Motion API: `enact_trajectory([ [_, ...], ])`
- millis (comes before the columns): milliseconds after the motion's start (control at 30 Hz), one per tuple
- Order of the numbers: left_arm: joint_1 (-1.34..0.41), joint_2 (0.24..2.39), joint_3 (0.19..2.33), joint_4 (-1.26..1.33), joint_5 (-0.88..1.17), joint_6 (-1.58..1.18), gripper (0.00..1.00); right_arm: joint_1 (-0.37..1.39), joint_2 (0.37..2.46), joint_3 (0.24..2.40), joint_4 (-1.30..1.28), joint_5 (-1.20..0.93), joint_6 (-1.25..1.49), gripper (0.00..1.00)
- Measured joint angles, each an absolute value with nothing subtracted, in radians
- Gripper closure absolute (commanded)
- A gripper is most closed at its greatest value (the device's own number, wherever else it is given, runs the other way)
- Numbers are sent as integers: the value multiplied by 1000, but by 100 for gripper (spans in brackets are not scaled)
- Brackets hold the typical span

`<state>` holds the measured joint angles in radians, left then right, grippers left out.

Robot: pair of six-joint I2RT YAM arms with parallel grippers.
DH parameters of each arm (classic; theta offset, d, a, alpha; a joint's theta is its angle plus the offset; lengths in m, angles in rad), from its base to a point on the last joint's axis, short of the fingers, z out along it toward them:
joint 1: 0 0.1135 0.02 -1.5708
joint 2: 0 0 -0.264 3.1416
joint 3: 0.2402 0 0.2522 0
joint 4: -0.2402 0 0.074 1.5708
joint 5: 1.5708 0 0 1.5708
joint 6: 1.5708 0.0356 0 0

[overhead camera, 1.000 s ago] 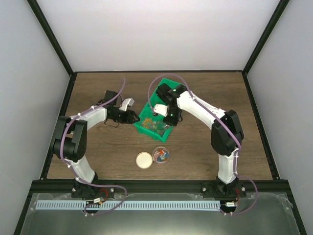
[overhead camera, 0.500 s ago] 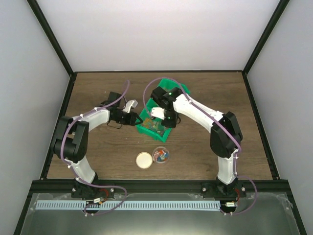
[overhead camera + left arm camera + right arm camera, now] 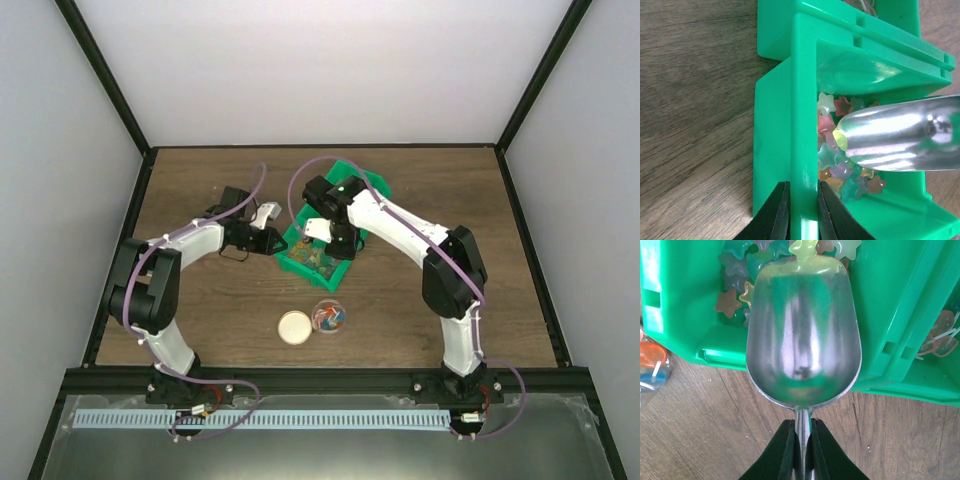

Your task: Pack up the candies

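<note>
Candies (image 3: 832, 155), small translucent stars in pink, green, orange and pale yellow, lie heaped in the front compartment of a green bin (image 3: 805, 100) on the wooden table (image 3: 200, 300). Left gripper (image 3: 801, 186) has its two black fingers pinched almost together on the bin's outer wall, one on each side of the plastic. Right gripper (image 3: 801, 424) is clamped tight on the thin handle of a metal scoop (image 3: 802, 330), which reaches over the bin's near rim with its tip down among the sweets. One yellow-green star sits right at the scoop's lip, while the bowl behind it looks bare and shiny.

Seen from the right wrist, the next compartment holds a few flat sweets on white sticks (image 3: 940, 335), walled off from the stars by a green partition. On the table in front of the bin stands a clear round jar (image 3: 329, 317) with mixed-colour sweets already inside, and just beside it on its left lies a tan round lid (image 3: 294, 327). From above, the right arm hides most of the bin's middle
</note>
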<state>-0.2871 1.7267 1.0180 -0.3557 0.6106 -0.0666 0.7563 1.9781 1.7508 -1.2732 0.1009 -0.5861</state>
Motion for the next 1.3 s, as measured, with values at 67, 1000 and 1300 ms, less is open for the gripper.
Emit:
enact_trajectory([
  [67,-288,1727,1018,-355,610,-65,96,756,1985,1759,-1281,98,-582,99],
  [1000,-295,1727,1018,-345,603,-79,96,768,1971,1788,-1298,155,-627,99],
  [1300,-299,1731,1018,-342,612,-94,96,776,1956,1884,-1293,94,-643,99],
])
